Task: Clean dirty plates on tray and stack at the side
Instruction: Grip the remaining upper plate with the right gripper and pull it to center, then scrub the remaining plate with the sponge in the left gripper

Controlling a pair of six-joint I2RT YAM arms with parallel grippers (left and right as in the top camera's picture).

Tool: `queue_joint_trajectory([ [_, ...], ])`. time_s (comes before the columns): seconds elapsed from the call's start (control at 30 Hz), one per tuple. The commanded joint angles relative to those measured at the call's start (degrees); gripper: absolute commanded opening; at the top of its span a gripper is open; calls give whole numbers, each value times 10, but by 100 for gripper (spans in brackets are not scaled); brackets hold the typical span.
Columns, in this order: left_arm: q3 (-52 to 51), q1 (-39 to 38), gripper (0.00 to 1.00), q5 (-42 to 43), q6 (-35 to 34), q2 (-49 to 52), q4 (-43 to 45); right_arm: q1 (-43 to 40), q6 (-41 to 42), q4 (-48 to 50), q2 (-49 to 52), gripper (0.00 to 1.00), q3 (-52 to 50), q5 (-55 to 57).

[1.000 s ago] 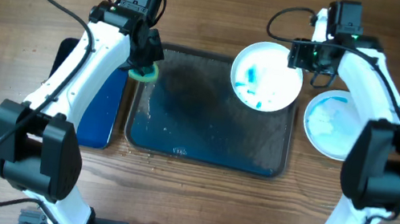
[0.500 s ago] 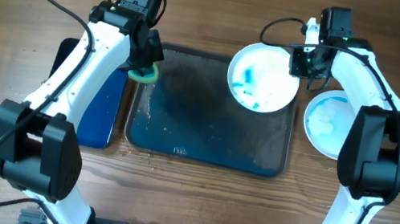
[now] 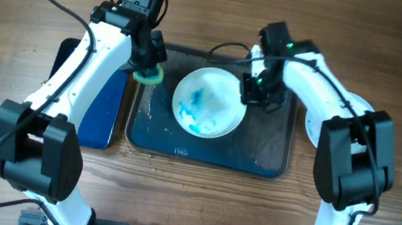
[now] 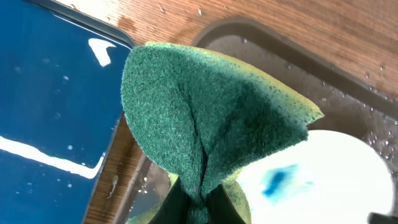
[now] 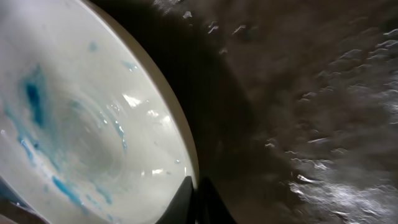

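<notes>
One white plate (image 3: 209,102) smeared with blue-teal paint lies in the middle of the dark tray (image 3: 260,151). My right gripper (image 3: 253,89) is shut on its right rim; in the right wrist view the two fingers (image 5: 199,200) pinch the rim of the plate (image 5: 81,112) over the wet tray (image 5: 311,93). My left gripper (image 3: 146,65) hangs over the tray's far left corner, shut on a folded green sponge (image 3: 146,75). In the left wrist view the sponge (image 4: 205,106) fills the middle, with the plate (image 4: 336,168) behind it at the lower right.
A narrower blue tray (image 3: 99,112) lies on the wood left of the dark tray, under my left arm. My right arm reaches in from the right across the tray's right edge. Water drops cover the dark tray's floor.
My right gripper shut on the plate's rim and pulled the plate left, from the tray's far right corner to its middle. The left arm and sponge have not moved.
</notes>
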Motion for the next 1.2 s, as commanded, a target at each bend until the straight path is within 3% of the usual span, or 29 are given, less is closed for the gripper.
queue_joint_trajectory([
  [0.0,-4,-26,4,17,12,29,0,1,33,81,-7,4,-69,-78],
  [0.1,-4,-60,4,87,96,80,24,1,34,126,3,4,-94,-114],
  [0.23,-4,-95,4,96,130,137,35,1,34,139,5,4,-94,-113],
  [0.4,-4,-104,4,43,103,214,26,1,38,144,5,4,-94,-113],
  [0.5,-25,-116,4,70,108,224,22,1,39,148,6,4,-94,-113],
  [0.63,-44,-157,4,402,433,224,-16,0,47,153,6,4,-94,-111],
  [0.73,-44,-175,4,413,448,224,-3,0,47,152,6,4,-94,-111],
  [0.8,-44,-171,4,410,427,224,24,0,47,152,6,4,-94,-111],
  [0.87,-44,-154,4,338,316,224,74,0,47,152,6,4,-94,-111],
  [0.93,-44,-134,4,194,174,224,108,0,47,151,7,4,-94,-111],
  [1.0,-44,-112,4,-1,19,224,114,0,47,152,12,4,-94,-111],
  [1.1,-44,-95,4,-192,-74,224,112,0,49,153,22,4,-94,-111],
  [1.17,-44,-95,4,-280,-85,224,112,0,49,153,22,4,-94,-111],
])
